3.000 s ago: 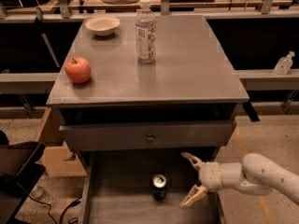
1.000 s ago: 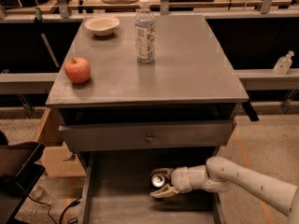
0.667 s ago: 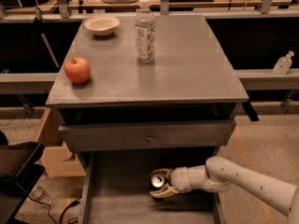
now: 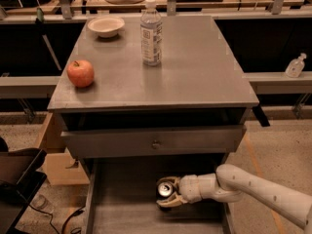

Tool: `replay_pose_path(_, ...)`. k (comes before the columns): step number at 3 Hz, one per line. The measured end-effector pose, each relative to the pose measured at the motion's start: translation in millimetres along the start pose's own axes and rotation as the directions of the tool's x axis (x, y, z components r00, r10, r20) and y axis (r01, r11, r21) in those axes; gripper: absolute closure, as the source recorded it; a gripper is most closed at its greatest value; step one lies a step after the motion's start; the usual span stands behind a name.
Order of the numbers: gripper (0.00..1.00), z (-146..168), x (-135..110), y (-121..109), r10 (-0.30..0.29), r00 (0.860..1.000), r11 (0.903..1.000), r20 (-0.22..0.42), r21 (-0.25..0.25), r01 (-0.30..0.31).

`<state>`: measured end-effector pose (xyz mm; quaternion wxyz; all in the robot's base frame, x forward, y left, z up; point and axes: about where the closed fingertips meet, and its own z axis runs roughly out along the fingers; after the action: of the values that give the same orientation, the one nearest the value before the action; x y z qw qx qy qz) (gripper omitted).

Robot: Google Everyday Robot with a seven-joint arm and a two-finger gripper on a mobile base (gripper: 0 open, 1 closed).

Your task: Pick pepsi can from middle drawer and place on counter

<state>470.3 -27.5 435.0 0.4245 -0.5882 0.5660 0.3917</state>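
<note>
The pepsi can (image 4: 164, 189) stands in the open middle drawer (image 4: 126, 213), only its silver top and a dark rim showing. My gripper (image 4: 170, 191) reaches in from the right on a white arm, and its fingers (image 4: 171, 202) are closed around the can, one on the far side and one on the near side. The can rests low inside the drawer, near the middle of its visible floor. The counter (image 4: 195, 72) is the grey top of the cabinet above.
On the counter stand a clear water bottle (image 4: 150, 32), a white bowl (image 4: 106, 26) and a red apple (image 4: 80, 73). A closed drawer front with a knob (image 4: 155, 144) overhangs the open drawer. A cardboard box (image 4: 53, 165) sits on the floor at the left.
Three seconds ago the gripper was open to the right of the can. It moved left and has only just closed around the can.
</note>
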Motion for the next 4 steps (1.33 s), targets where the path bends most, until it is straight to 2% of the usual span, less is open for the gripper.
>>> replay_pose_path(1, 1.00, -15.8, -24.5, 12.8, 0.014, 1.000, 0.9996, 0.023, -0.023, -0.014)
replay_pose_path(2, 1.00, -53.7, -62.6, 19.4, 0.047, 0.998, 0.9981, 0.030, -0.040, -0.046)
replay_pose_path(3, 1.00, -94.9, -102.9, 22.0, 0.089, 0.996, 0.9957, 0.024, -0.028, -0.088)
replay_pose_path(4, 1.00, -144.3, -145.0, 15.0, 0.159, 0.986, 0.9871, 0.043, 0.015, -0.159)
